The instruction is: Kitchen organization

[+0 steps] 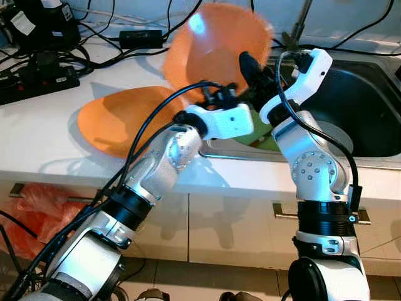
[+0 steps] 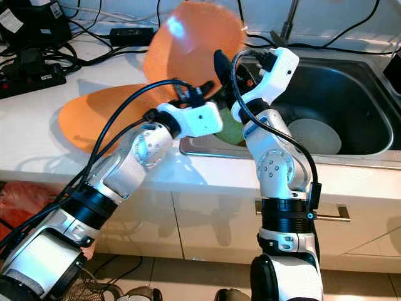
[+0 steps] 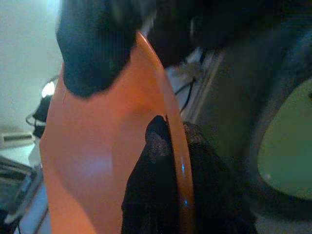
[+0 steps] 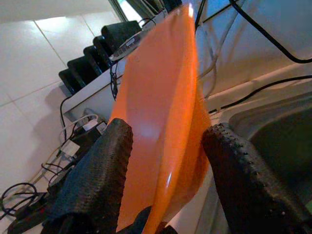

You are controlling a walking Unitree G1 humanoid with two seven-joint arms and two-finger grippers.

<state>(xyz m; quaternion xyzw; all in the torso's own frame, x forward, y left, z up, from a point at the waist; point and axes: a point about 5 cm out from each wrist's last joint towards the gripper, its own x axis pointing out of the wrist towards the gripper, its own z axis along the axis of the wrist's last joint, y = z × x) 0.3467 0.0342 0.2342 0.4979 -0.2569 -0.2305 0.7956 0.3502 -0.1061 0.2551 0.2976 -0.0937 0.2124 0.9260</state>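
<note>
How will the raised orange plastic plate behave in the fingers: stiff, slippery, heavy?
The raised orange plastic plate keeps its shape held on edge, so probably stiff. Its glossy highlights suggest slipperiness. The thin rim in the left gripper suggests lightness.

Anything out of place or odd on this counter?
Yes. A power strip and tangled cables lie on the counter beside the sink, an odd, risky spot. The orange plate, held upright by the left gripper, looks deliberate.

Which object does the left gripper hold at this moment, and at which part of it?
The left gripper holds the raised round orange plastic plate by its rim; the right gripper's fingers are open around it.
</note>
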